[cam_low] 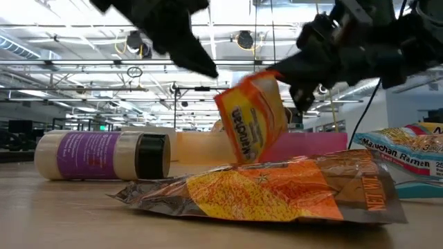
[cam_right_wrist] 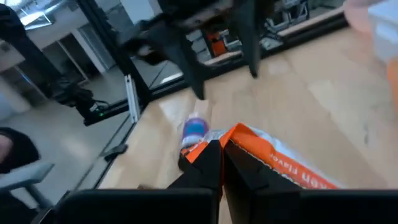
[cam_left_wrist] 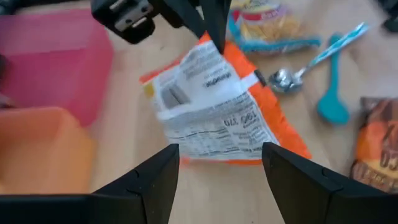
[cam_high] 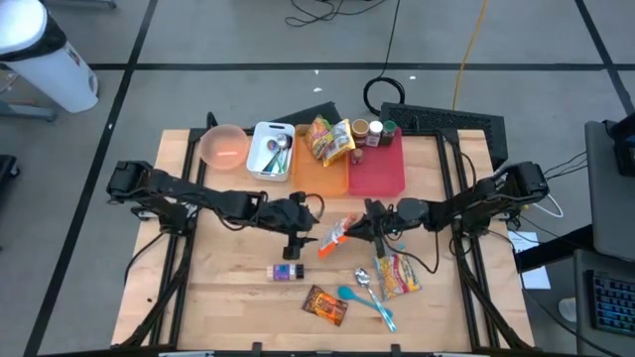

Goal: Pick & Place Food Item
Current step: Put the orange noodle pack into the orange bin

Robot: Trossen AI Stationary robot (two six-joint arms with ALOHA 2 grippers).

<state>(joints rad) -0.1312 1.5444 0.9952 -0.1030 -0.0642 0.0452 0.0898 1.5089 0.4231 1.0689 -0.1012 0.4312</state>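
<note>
Between your left gripper's [cam_left_wrist: 219, 167] spread dark fingers, just ahead of the tips, hangs the orange-and-white crinkly ramen packet [cam_left_wrist: 214, 106]; those fingers stand open around nothing. Beyond them lie a purple-labelled spice bottle [cam_high: 287, 272] and a brown foil snack bag [cam_high: 325, 304].

Moving right: your right gripper [cam_right_wrist: 221, 163] has its fingers pinched shut on one orange corner of the packet, which tilts clear of the wooden table [cam_high: 218, 288] in the low view. Past those fingertips sit a teal plastic spoon [cam_high: 366, 300], a metal spoon [cam_high: 363, 279] and a second yellow noodle packet [cam_high: 400, 274].

Risk, as a judgement: the hold is a thin corner pinch, so a quick swing could let slick film slip out, or swing the packet into your open left fingers.
</note>
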